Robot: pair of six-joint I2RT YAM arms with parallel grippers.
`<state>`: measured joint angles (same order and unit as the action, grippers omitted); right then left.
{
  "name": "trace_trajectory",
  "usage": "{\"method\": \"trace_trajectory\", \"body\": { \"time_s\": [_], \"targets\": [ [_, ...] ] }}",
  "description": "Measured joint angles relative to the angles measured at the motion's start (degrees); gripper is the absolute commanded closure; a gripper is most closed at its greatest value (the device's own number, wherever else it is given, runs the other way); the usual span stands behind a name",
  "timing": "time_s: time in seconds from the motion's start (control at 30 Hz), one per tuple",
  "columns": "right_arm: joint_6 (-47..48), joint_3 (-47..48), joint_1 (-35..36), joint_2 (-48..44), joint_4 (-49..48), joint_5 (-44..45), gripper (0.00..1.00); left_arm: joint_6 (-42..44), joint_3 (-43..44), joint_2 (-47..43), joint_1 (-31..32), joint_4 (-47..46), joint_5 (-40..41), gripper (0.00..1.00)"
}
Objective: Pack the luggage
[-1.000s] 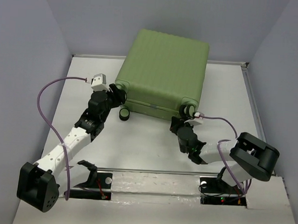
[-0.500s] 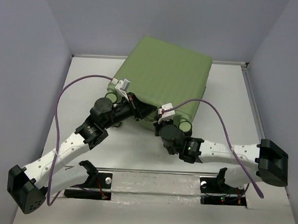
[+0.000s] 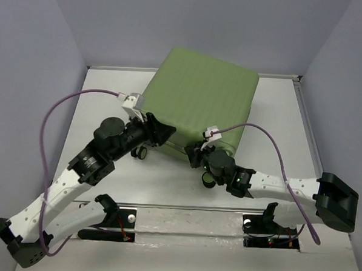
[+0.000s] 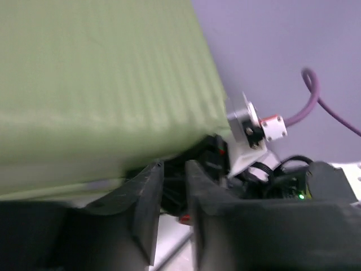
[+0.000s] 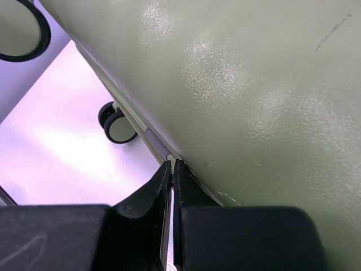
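Note:
The luggage (image 3: 201,91) is a light-green ribbed suitcase, closed, lying at the back middle of the table with its wheeled side towards me. My left gripper (image 3: 167,133) is at its near left edge. In the left wrist view the luggage (image 4: 101,84) fills the upper left, and the gripper (image 4: 175,166) is about half open with nothing between. My right gripper (image 3: 195,155) is at the near side. In the right wrist view it (image 5: 171,165) is shut, with its tips against the zip seam of the luggage (image 5: 254,84).
Two caster wheels show at the near side, one on the left (image 3: 142,153) and one by my right arm (image 3: 209,180); one also shows in the right wrist view (image 5: 115,125). Purple cables loop off both wrists. Tall walls bound the white table (image 3: 110,95).
Both grippers have moved in from the luggage's near corners towards the middle of its near side. The luggage has shifted a little right and towards me, and its near wheels now show further forward.

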<state>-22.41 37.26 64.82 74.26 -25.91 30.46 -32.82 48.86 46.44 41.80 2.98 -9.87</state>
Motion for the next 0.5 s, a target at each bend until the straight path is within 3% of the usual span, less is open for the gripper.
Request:
{"method": "trace_trajectory", "body": {
  "time_s": [0.07, 0.13, 0.27, 0.5],
  "targets": [
    [-0.5, -1.9, -0.3, -2.2, 0.4, -0.9, 0.93, 3.2, 6.1, -2.5, -0.5, 8.0, 7.6, 0.02],
    [-0.8, -3.1, -0.6, -3.4, 0.4, -1.6, 0.93, 5.2, 10.7, -4.4, -1.3, 14.2, 14.7, 0.01],
    [-1.0, -3.3, -0.8, -3.3, 0.0, -2.1, 0.93, 6.6, 11.9, -7.3, -3.4, 22.4, 21.9, 0.01],
    [0.2, -4.5, -1.9, -3.6, -1.8, -4.6, 0.93, 11.4, 6.8, -5.1, -13.1, 31.9, 17.6, 0.01]
  ]
}}
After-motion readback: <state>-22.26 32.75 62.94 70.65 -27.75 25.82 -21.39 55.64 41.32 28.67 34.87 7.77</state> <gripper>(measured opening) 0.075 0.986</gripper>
